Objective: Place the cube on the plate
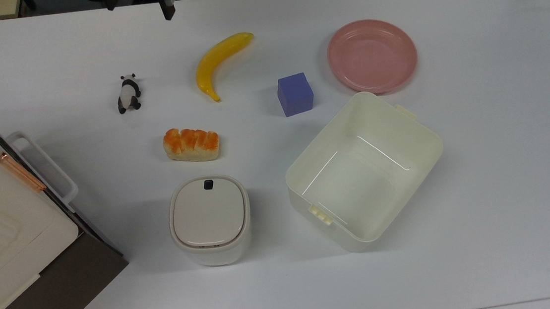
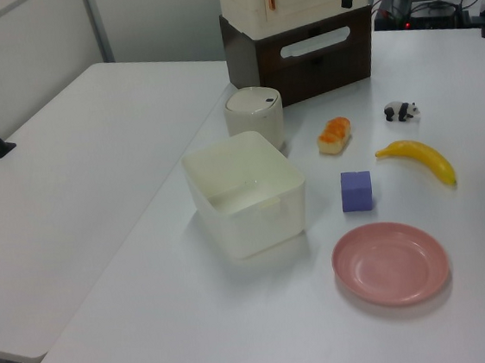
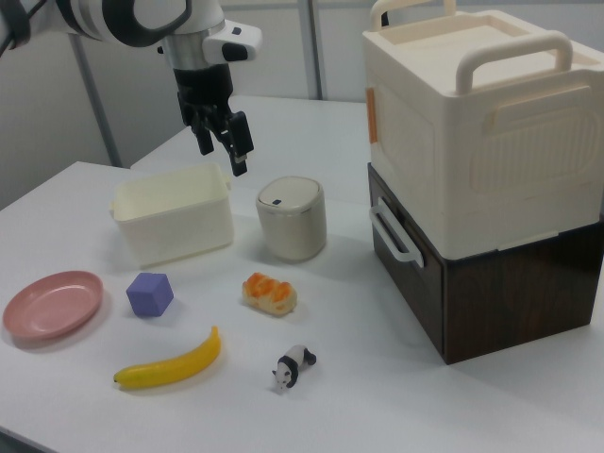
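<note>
Lab (white tables [image 2: 79, 190], robot arm [image 3: 142, 19])

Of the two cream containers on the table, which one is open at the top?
The rectangular tub beside the plate is open; the rounded bin has a closed lid.

The arm is reaching in high above the table, its gripper [image 3: 220, 147] pointing downward with fingers [image 3: 240, 156] spread apart, holding nothing.

A big white table [image 1: 506, 179] filled the room's middle. A second white table [image 2: 70, 191] stood beside it at the left view's left. Pale wall panels [image 3: 283, 57] stood behind.
</note>
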You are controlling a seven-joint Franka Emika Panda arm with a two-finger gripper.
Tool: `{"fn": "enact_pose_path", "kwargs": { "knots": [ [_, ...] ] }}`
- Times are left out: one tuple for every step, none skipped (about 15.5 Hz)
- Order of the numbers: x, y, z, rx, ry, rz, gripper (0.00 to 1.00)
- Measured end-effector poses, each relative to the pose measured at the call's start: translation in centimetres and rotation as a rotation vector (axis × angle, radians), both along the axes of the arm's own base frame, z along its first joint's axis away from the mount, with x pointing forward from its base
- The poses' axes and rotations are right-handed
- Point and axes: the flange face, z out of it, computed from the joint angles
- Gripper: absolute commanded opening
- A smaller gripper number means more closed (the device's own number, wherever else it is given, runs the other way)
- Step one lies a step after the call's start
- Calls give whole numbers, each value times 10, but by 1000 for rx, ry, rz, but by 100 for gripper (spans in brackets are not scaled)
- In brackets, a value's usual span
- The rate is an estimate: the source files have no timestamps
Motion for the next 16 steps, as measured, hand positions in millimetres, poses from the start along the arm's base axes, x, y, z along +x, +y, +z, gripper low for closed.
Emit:
{"fn": "enact_pose_path", "kwargs": {
  "knots": [
    [0,0,0,0,0,0,100],
    [0,0,0,0,-1,-1,100],
    [-1,-2,1,0,-2,-3,100],
    [-2,-5,2,-1,-3,-4,100],
    [-2,-8,2,-1,-4,-3,100],
    [-3,-9,2,-2,-5,4,100],
    [-3,-10,2,-3,-6,18,100],
    [-3,-10,2,-5,-7,48,100],
    [-3,-10,2,-9,-9,98,100],
    [-3,-10,2,-17,-12,194,100],
    [-3,-11,2,-22,-14,251,100],
    [-3,-13,2,-25,-16,292,100],
    [-4,-16,2,-27,-17,311,100],
    [-4,-19,3,-29,-17,320,100],
    [-5,-20,3,-29,-18,322,100],
    [-5,-21,3,-29,-17,324,100]
  ]
}}
